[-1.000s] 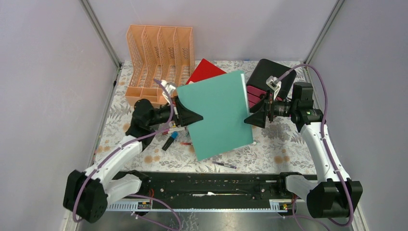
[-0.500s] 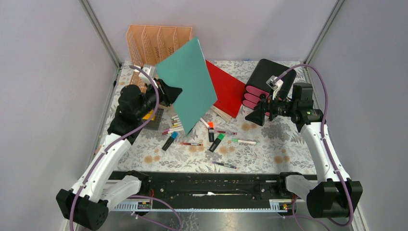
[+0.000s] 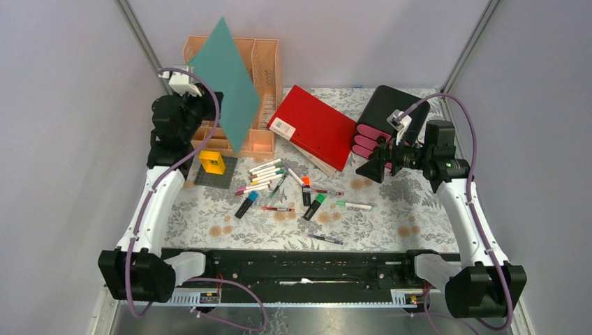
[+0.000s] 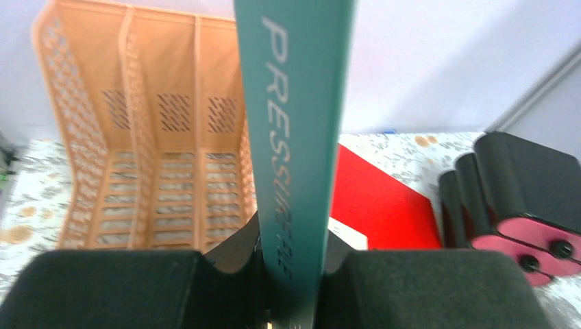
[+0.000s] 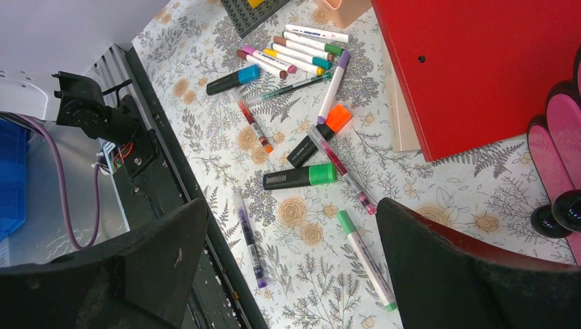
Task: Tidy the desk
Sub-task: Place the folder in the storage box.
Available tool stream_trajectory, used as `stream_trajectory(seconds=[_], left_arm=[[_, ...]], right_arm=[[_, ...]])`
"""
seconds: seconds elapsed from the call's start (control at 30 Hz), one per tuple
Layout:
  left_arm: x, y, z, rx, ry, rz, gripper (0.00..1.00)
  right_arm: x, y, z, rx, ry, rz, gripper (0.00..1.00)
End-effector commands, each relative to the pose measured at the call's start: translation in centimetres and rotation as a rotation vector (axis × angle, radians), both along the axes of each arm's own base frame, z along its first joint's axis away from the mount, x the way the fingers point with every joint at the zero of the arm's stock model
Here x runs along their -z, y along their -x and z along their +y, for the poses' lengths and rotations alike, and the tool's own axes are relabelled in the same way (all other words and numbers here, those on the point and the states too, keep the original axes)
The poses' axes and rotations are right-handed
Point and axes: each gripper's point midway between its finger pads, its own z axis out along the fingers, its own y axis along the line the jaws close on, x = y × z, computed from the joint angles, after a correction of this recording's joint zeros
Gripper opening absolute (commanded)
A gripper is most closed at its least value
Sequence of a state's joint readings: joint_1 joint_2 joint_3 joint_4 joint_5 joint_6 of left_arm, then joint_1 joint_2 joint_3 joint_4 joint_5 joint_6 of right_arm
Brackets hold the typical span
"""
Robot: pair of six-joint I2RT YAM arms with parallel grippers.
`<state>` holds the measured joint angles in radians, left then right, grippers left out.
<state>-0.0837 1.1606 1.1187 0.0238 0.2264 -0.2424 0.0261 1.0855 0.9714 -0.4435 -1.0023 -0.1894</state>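
L pincer (image 4: 291, 274) pinching teal folder (image 3: 227, 84), tilted over peach rack (image 3: 269, 64); R pincer (image 5: 294, 264) spread wide.

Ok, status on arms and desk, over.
Left fingers shut on teal folder, upright by rack. Right fingers open, empty. Desk: pens and red folder loose. Rack slots look free.

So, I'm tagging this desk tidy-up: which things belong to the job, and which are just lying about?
In the job: desk, teal folder in the left gripper, peach file rack, red folder, scattered markers.
Idle for now: drawer box, yellow block on its grey plate.
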Motion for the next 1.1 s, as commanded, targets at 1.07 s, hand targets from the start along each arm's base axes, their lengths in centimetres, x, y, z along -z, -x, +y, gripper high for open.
stream_trajectory(seconds=[1.07], left_arm=[[-2.4, -8.7, 16.2, -0.403, -0.251, -0.298, 0.0]], right_arm=[[-0.4, -0.4, 0.0, -0.001, 0.009, -0.043, 1.0]])
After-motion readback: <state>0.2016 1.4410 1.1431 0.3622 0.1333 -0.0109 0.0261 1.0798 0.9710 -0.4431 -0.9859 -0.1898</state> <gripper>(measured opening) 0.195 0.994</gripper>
